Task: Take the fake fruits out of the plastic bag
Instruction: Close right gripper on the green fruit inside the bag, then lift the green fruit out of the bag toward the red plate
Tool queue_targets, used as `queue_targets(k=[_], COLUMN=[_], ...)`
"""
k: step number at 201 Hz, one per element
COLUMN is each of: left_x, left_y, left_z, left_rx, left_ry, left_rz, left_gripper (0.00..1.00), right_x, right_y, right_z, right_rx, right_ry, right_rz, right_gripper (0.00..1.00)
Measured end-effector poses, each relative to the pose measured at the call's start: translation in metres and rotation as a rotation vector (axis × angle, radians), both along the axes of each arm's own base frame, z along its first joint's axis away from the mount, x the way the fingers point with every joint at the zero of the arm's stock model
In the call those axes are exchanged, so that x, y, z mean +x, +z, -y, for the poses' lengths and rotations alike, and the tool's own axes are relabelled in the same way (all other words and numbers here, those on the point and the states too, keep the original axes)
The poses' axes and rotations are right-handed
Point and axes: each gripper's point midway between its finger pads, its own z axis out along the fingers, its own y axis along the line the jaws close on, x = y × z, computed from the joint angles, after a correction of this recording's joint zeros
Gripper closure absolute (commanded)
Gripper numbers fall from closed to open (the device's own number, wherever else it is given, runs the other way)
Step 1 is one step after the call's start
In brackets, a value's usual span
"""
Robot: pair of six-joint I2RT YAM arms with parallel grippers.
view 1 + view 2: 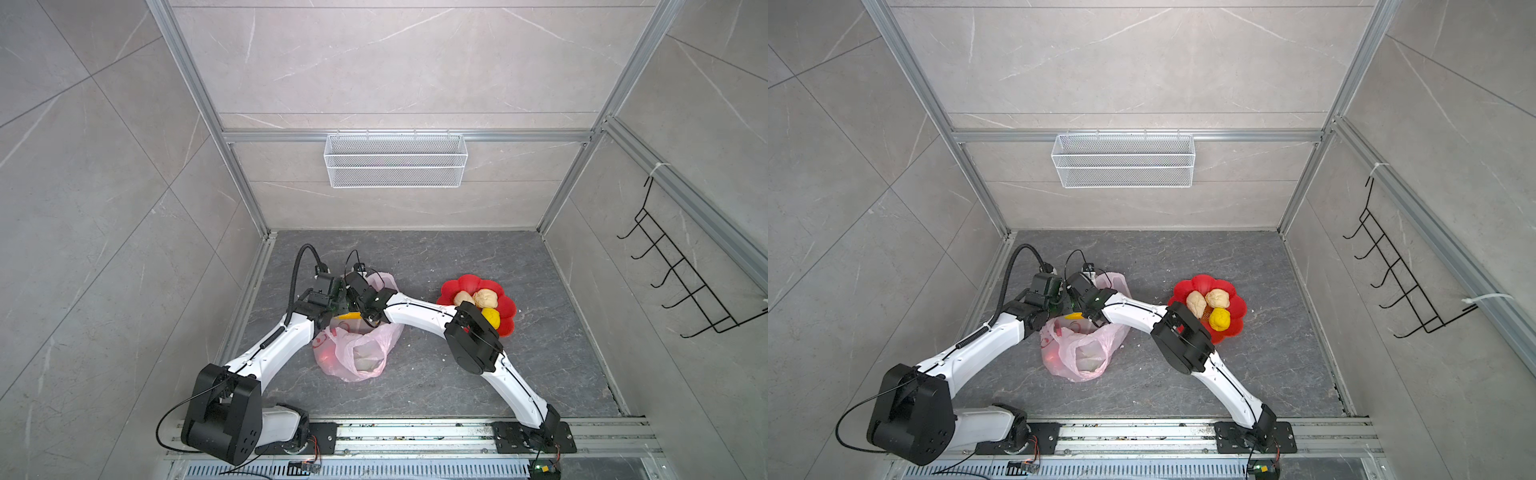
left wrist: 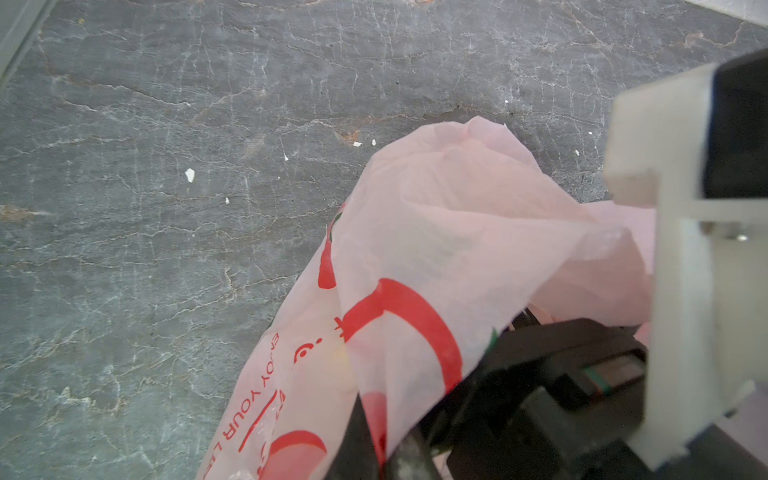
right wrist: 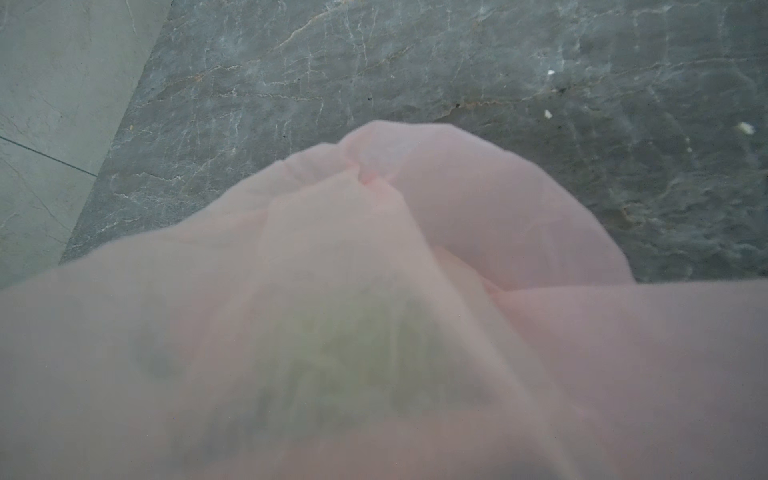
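Observation:
The pale-pink plastic bag (image 1: 357, 353) (image 1: 1079, 353) lies on the dark floor between both arms. My left gripper (image 2: 382, 440) is shut on a fold of the plastic bag (image 2: 436, 232) at its mouth. The right arm's wrist (image 1: 368, 297) reaches into that mouth. Bag film (image 3: 374, 291) covers the right wrist view, so those jaws are hidden, and a green blur (image 3: 332, 353) shows through. A yellow banana (image 1: 347, 327) (image 1: 1075, 316) peeks from the mouth. A red glow (image 1: 328, 355) shows through the bag's side. Two beige lumps (image 1: 463, 297) (image 1: 485, 298) and a yellow lumpy fruit (image 1: 490, 316) lie outside.
Those three fruits rest on a red flower-shaped dish (image 1: 455, 284) (image 1: 1192, 284), right of the bag and partly behind the right arm's elbow. A white wire basket (image 1: 395, 160) hangs on the back wall. A black hook rack (image 1: 681, 274) is on the right wall.

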Motion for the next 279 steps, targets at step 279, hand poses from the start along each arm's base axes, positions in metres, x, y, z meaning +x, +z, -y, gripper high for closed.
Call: queue_targets(k=[279], left_x=[0.003], left_y=[0.014], left_z=[0.010], left_rx=[-0.049], left_ry=[-0.027], left_rz=[0.047], left_gripper=[1.00], right_x=[-0.035], right_y=[0.050], right_z=[0.023], right_rx=[0.096], right_ry=[0.077], right_rz=[-0.053], right_gripper=[0.47])
